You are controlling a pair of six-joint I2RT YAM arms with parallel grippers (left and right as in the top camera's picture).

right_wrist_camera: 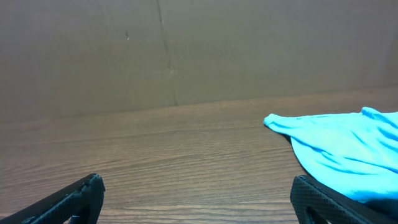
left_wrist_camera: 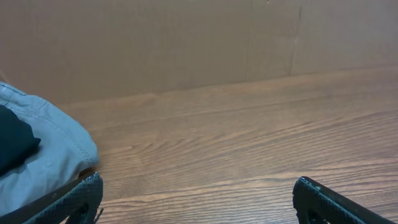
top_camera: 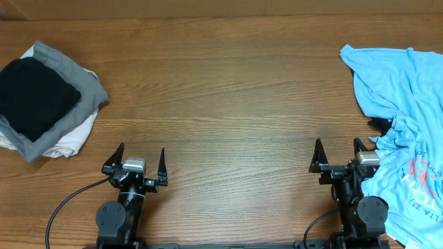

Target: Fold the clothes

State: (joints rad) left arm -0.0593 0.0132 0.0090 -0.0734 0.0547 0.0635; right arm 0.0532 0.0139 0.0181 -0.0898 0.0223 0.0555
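Although the brown wooden table (top_camera: 228,104) is mostly bare in the middle, both of its ends carry cloth. The largest piece is the crumpled light blue T-shirt with red print (top_camera: 401,90). It lies along the right edge of the table, and part of it goes out of the overhead view. Its long axis runs from the far side towards the near side, and its near part lies just beside the base of the right arm. At the left end there is a smaller pile of folded clothes (top_camera: 48,104): a black garment on top, a grey one under it and a white one at the bottom. I judge this pile to be finished work, so the blue shirt is the piece to fold next.

The right gripper (top_camera: 337,145) has its two fingers spread wide apart and holds nothing; it points to the far side, and the shirt is on its right. The left gripper (top_camera: 142,149) is also spread and empty, near the pile and well apart from the shirt. The right arm is clearly the nearer one, so the first grasp probably belongs to it, with a turn to the right.
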